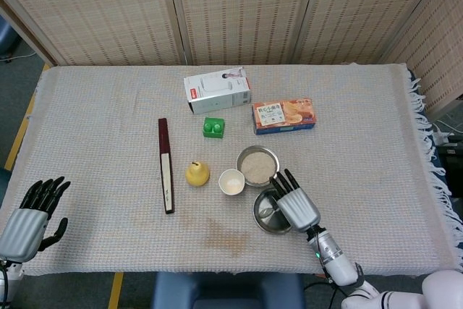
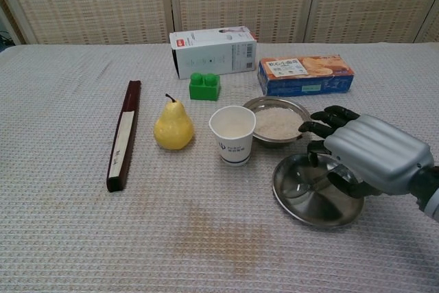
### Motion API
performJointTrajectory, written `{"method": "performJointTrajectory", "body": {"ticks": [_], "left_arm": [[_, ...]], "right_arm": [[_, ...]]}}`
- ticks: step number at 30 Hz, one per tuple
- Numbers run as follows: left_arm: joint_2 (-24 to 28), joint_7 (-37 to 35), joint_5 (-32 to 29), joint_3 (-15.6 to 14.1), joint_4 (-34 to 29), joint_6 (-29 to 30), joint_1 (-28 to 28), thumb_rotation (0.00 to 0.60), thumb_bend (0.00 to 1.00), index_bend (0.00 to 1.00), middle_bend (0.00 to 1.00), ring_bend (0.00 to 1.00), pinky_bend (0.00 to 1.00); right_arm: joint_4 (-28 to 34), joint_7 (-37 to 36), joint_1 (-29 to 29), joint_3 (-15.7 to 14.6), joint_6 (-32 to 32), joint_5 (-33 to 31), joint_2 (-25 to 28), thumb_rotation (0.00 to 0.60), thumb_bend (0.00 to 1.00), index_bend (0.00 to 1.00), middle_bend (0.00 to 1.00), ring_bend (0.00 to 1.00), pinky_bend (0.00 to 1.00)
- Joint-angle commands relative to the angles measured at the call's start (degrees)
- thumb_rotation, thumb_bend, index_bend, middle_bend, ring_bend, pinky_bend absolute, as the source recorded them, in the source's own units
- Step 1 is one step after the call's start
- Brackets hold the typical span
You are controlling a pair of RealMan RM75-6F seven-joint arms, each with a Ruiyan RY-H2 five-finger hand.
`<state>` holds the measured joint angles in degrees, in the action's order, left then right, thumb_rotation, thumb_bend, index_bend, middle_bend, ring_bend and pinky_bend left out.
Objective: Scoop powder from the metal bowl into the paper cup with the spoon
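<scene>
The metal bowl (image 1: 257,166) of white powder stands mid-table, with the white paper cup (image 1: 231,181) touching its left side. In front of the bowl lies an empty metal plate (image 2: 309,204). My right hand (image 2: 370,156) hangs low over that plate's right half, fingers open, having let go of the spoon's handle. The spoon (image 1: 266,213) has its bowl down inside the plate; its handle is mostly hidden under the hand. My left hand (image 1: 29,211) hovers at the table's front left corner, fingers apart and holding nothing; only the head view shows it.
A yellow pear (image 1: 197,174) sits left of the cup, and a long dark stick (image 1: 166,166) lies further left. Behind the bowl are a green block (image 1: 213,127), a white box (image 1: 217,90) and an orange box (image 1: 283,116).
</scene>
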<state>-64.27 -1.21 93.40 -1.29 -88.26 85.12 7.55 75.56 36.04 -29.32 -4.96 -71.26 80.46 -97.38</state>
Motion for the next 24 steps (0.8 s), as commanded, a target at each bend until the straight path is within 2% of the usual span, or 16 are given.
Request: {"method": "performJointTrajectory", "body": {"ticks": [1, 5, 9, 12, 16, 18, 24], "left_arm": [[0.05, 0.0, 0.05, -0.02, -0.11, -0.1, 0.07, 0.6, 0.48, 0.0, 0.0, 0.0, 0.06], [0.05, 0.25, 0.0, -0.04, -0.22, -0.09, 0.02, 0.6, 0.48, 0.0, 0.0, 0.0, 0.06], [0.1, 0.43, -0.21, 0.22, -0.39, 0.56, -0.24, 0.6, 0.48, 0.0, 0.0, 0.0, 0.06], [0.12, 0.13, -0.44, 0.53, -0.34, 1.42, -0.59, 0.6, 0.48, 0.0, 0.0, 0.0, 0.06], [-0.02, -0.3, -0.95, 1.08, 0.03, 2.13, -0.82, 0.6, 0.48, 0.0, 0.0, 0.0, 0.06], [-0.06, -0.84, -1.33, 1.39, 0.13, 2.06, -0.72, 0.6, 0.48, 0.0, 0.0, 0.0, 0.06], [-0.82, 1.05, -1.58, 1.87, -0.01, 2.7, -0.91, 0.6, 0.46, 0.0, 0.0, 0.0, 0.06]], "right_arm": [[1.78, -0.3, 0.79, 0.64, 0.25, -0.44, 1.17, 0.6, 0.37, 0.31, 0.09, 0.0, 0.0], [6.14, -0.95, 2.3, 0.84, -2.01, 0.65, 4.27, 0.6, 0.36, 0.27, 0.08, 0.0, 0.0], [12.9, -4.42, 7.38, 0.37, -11.45, 3.98, 9.29, 0.6, 0.33, 0.23, 0.06, 0.0, 0.0], [17.66, -5.49, 12.88, -1.29, -18.17, 4.12, 14.04, 0.6, 0.28, 0.14, 0.02, 0.0, 0.0], [17.28, -10.45, 19.34, -1.69, -27.23, 5.55, 16.89, 0.6, 0.27, 0.13, 0.0, 0.0, 0.0], [16.3, -10.91, 20.85, -1.72, -28.0, 5.28, 18.29, 0.6, 0.26, 0.15, 0.0, 0.0, 0.0], [19.66, -12.38, 22.04, -0.29, -25.61, 3.0, 22.52, 0.6, 0.25, 0.16, 0.0, 0.0, 0.0]]}}
